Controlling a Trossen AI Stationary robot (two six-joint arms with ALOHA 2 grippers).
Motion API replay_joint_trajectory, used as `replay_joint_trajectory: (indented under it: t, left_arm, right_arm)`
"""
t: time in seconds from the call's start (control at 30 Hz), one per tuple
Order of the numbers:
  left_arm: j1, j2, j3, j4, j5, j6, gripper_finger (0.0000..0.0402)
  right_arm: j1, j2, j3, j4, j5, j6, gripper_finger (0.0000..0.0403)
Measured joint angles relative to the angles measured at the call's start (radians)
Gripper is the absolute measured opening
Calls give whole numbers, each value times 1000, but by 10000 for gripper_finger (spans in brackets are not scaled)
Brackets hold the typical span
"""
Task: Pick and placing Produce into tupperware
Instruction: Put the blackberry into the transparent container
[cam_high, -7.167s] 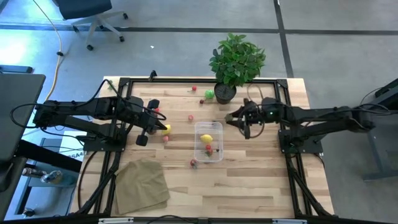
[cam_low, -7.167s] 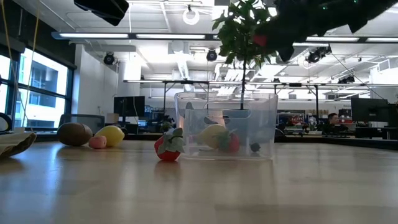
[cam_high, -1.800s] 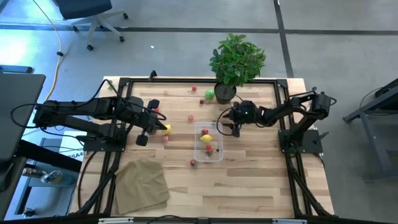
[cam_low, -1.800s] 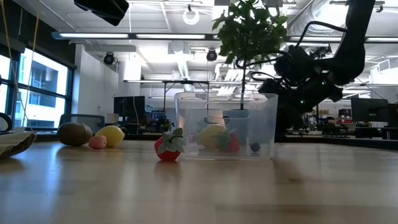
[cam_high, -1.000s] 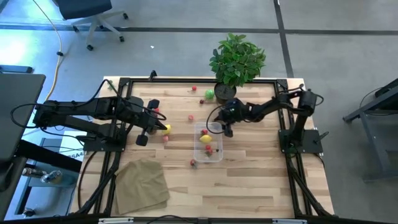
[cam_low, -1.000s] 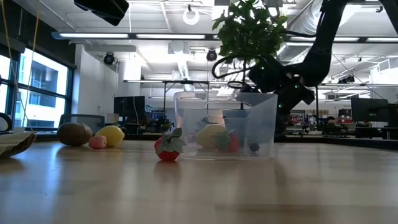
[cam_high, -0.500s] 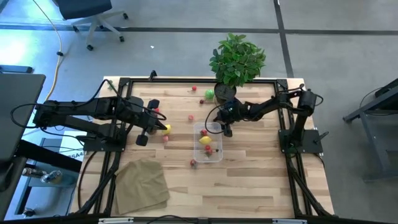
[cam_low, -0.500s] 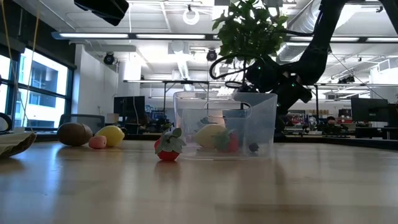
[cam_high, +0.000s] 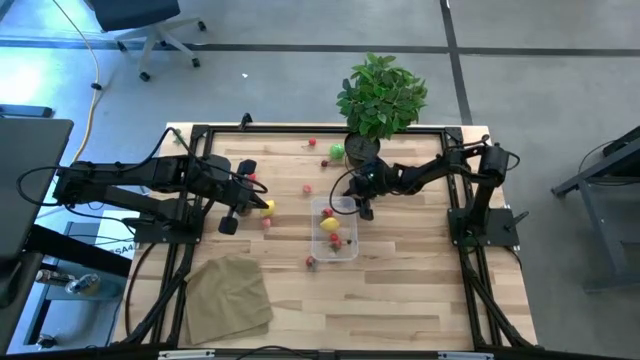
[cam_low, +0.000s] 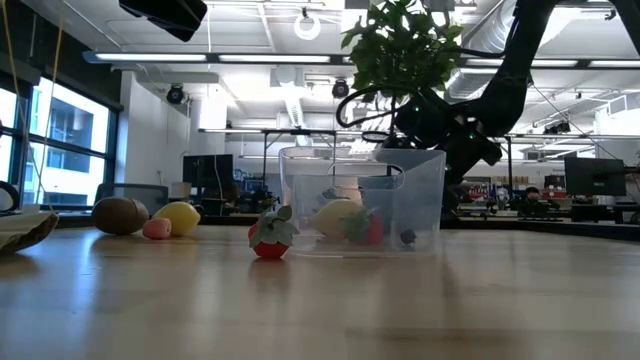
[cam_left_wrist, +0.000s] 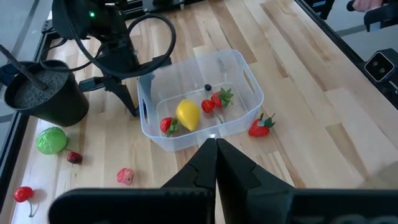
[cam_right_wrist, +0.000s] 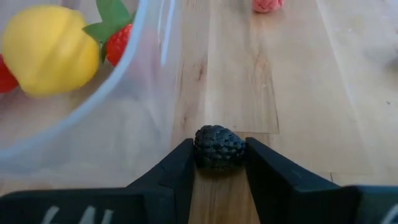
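Observation:
The clear tupperware (cam_high: 335, 228) stands mid-table and holds a yellow lemon (cam_left_wrist: 188, 115), red strawberries (cam_left_wrist: 217, 99) and a tiny dark berry (cam_left_wrist: 208, 88). My right gripper (cam_high: 358, 205) is low at the tupperware's far end, just outside its wall (cam_right_wrist: 124, 93), shut on a dark bumpy berry (cam_right_wrist: 219, 148). My left gripper (cam_left_wrist: 216, 149) hovers shut and empty over the table's left half. More produce lies loose on the wood: a strawberry (cam_left_wrist: 261, 126) beside the tupperware, a yellow fruit (cam_high: 266, 207), and a pink piece (cam_left_wrist: 125, 177). My right gripper pinches the dark berry's two opposite sides (cam_right_wrist: 200, 149) between its fingertips (cam_right_wrist: 180, 163). The fingers slant down from the table's right side. Whether the berry rests on the wood or hangs just above it, I cannot tell.
A potted leafy plant (cam_high: 380, 100) stands at the far edge, close behind my right gripper. A green vegetable (cam_left_wrist: 50, 140) and red cherries (cam_left_wrist: 23, 194) lie near its pot. A folded tan cloth (cam_high: 228, 295) lies at the near left. Bare wood lies at the near right.

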Motion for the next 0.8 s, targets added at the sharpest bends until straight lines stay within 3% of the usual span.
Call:
replay_joint_trajectory:
  t: [0.27,0.37,0.8]
  left_arm:
    - [0,0,0,0,0,0,1]
    - [0,0,0,0,0,0,1]
    - [0,0,0,0,0,0,1]
  right_arm:
    - [1,-6,-1,2,42,11,114]
    - [0,-23,-1,-13,107,9,114]
    - [-21,-203,-2,-179,294,-26,113]
